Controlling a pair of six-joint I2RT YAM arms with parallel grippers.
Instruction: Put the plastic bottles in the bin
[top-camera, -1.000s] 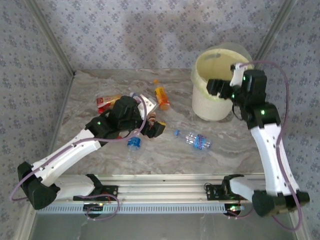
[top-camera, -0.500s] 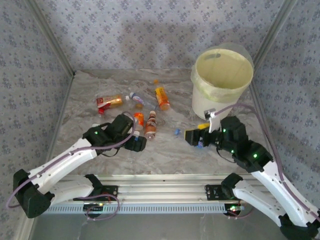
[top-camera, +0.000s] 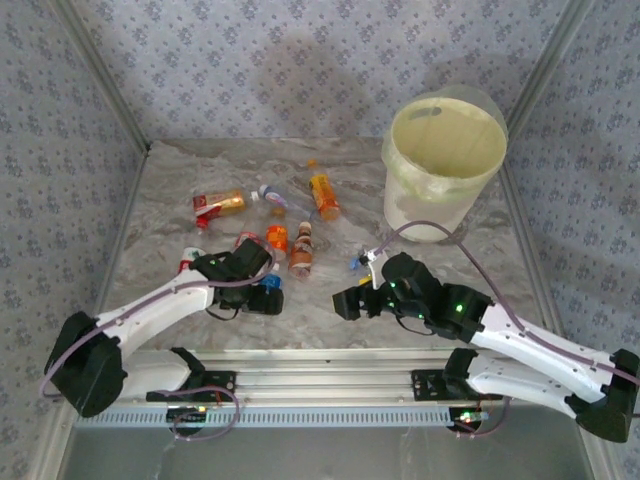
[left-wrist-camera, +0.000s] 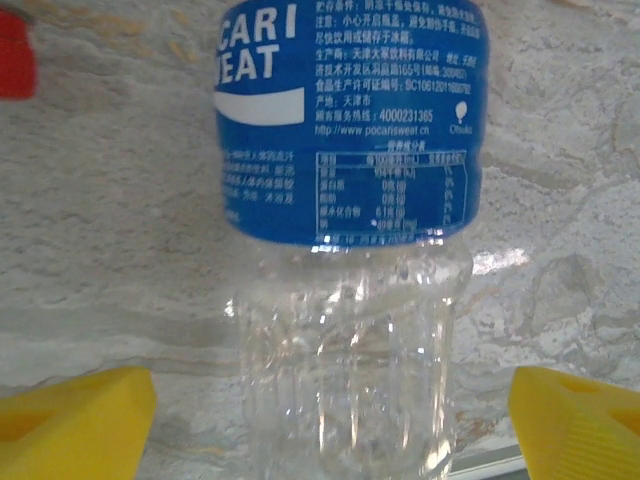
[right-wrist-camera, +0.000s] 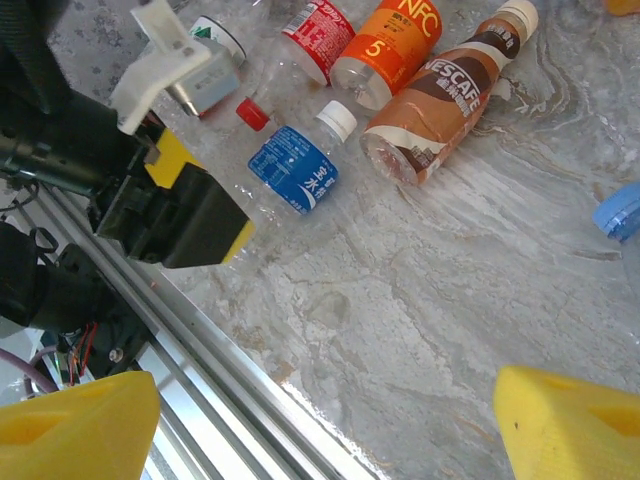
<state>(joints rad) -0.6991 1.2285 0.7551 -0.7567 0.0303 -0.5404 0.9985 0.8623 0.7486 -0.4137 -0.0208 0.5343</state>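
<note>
Marbled grey tabletop (top-camera: 312, 328) between walls papered in a small floral print. At the far right corner, standing upright, a big white bin (top-camera: 415, 215) lined with a pale yellow-green bag, well apart from the bottles strewn left of the middle. Toward the back, lying flat: a red-and-orange bottle (top-camera: 220, 203), a clear bottle (top-camera: 282, 199) and an orange bottle (top-camera: 322, 195). Nearer the front, side by side: a red-label bottle (right-wrist-camera: 318, 30), an orange-label bottle (right-wrist-camera: 390, 45) and a brown coffee bottle (right-wrist-camera: 445, 90). Just beside those, a blue-label bottle (left-wrist-camera: 345, 150) with a white cap, lying on the marble. Left claw (left-wrist-camera: 330, 425) low over that blue-label bottle, yellow tips spread to either side of its clear body with bare stone showing in both gaps, nothing pinched. Right claw (right-wrist-camera: 320, 420) near the front edge, facing the left one, tips spread wide over bare marble, gripping nothing. Off to its right, a blue cap (right-wrist-camera: 618, 212) on the neck of a clear bottle lying there.
</note>
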